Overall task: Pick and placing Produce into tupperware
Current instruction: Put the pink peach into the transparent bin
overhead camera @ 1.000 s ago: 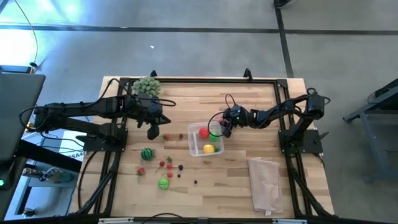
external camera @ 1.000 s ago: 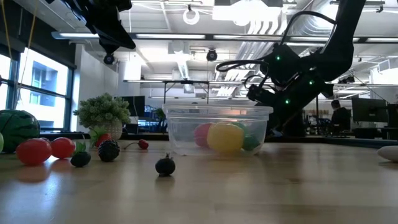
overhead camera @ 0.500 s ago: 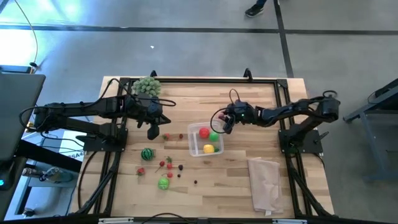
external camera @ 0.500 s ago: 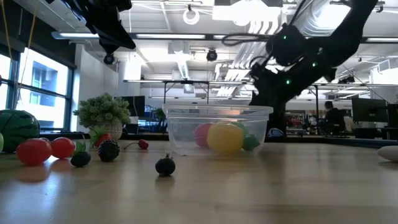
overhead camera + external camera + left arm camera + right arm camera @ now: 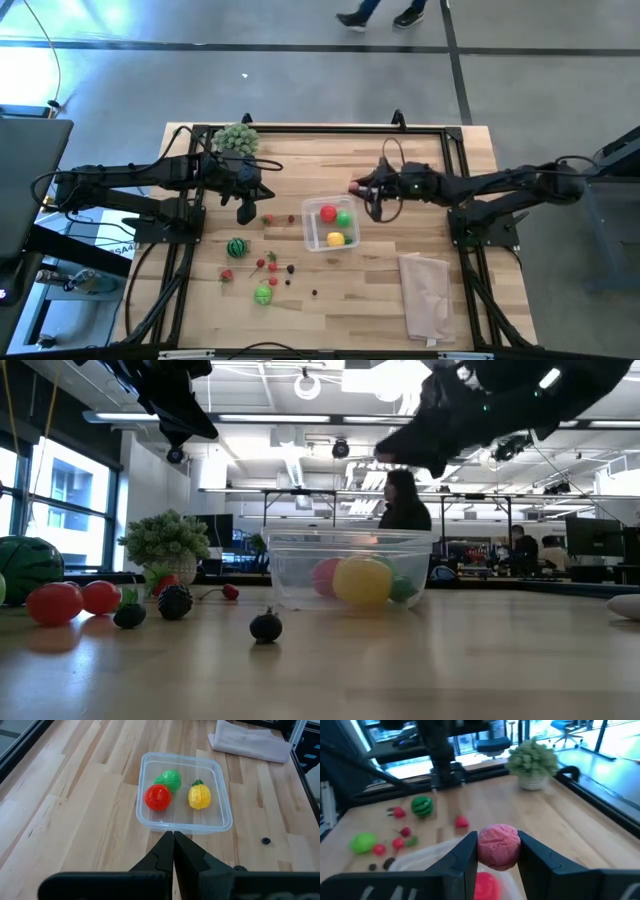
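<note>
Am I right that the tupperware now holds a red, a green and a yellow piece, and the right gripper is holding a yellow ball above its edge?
Not quite: the ball between the right gripper's fingers is pink, as the right wrist view shows. The tupperware does hold red, green and yellow pieces.

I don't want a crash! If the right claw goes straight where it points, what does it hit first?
Probably the left arm across the table. The right claw, gripping a pink ball, looks too high to meet the fruit lying between, though depth is unclear.
</note>
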`<move>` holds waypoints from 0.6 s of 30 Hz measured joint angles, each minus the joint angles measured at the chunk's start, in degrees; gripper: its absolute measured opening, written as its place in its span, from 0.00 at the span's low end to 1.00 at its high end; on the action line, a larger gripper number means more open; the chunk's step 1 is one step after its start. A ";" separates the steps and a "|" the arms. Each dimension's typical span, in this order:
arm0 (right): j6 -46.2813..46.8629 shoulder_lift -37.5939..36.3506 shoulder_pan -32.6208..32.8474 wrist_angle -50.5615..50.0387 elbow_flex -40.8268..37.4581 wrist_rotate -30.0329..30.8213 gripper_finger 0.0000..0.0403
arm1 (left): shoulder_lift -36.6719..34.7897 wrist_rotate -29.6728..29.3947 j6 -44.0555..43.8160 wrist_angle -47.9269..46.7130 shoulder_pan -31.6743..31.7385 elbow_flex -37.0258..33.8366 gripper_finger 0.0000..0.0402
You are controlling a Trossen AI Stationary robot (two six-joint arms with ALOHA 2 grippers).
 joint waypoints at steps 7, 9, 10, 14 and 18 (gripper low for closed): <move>-0.09 11.19 6.30 -12.77 10.96 7.76 0.26 | 0.02 0.00 -0.01 0.06 0.01 -0.02 0.00; 1.58 15.07 7.16 -17.85 14.57 10.19 0.26 | 0.02 0.02 -0.01 0.00 -0.01 -0.02 0.00; 2.46 17.02 7.51 -20.43 16.17 11.07 0.26 | 0.02 -0.04 0.01 -0.07 0.01 -0.02 0.00; 5.54 23.46 8.49 -29.68 22.38 13.58 0.27 | 0.02 -0.20 -0.01 -0.02 0.01 -0.02 0.00; 7.68 28.54 9.18 -38.19 27.35 15.28 0.27 | 0.02 -0.32 -0.01 0.02 0.00 -0.02 0.00</move>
